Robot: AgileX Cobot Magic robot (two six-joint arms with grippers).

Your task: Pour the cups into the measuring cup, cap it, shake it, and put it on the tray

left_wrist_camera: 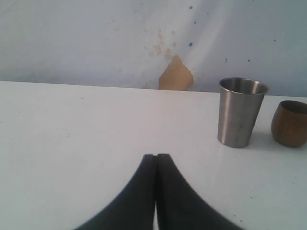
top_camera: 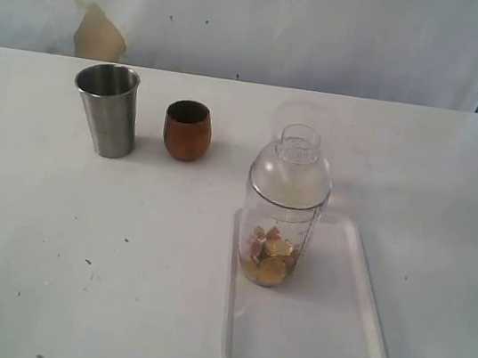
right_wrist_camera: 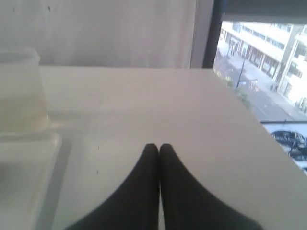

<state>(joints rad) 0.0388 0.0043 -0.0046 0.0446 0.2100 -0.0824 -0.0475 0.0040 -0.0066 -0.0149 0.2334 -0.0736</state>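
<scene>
Tumbler [top_camera: 105,110]: shiny silver-grey steel, darker inside; wooden cup [top_camera: 187,131]: dark reddish-brown; measuring cup [top_camera: 283,226]: clear plastic with a faint black printed scale, holding gold and pale pink pieces [top_camera: 268,257]; cap [top_camera: 292,176]: clear, slightly milky. Tray [top_camera: 309,343]: plain white; table [top_camera: 31,247]: white with scattered small dark specks; wall [top_camera: 289,24]: off-white, speckled, with one tan patch [top_camera: 98,35]. Left gripper [left_wrist_camera: 156,156] and right gripper [right_wrist_camera: 159,146]: black.

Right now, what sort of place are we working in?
Probably an indoor test bench on an upper floor: a white table, a stained sheet behind it, and a window over a street.
</scene>
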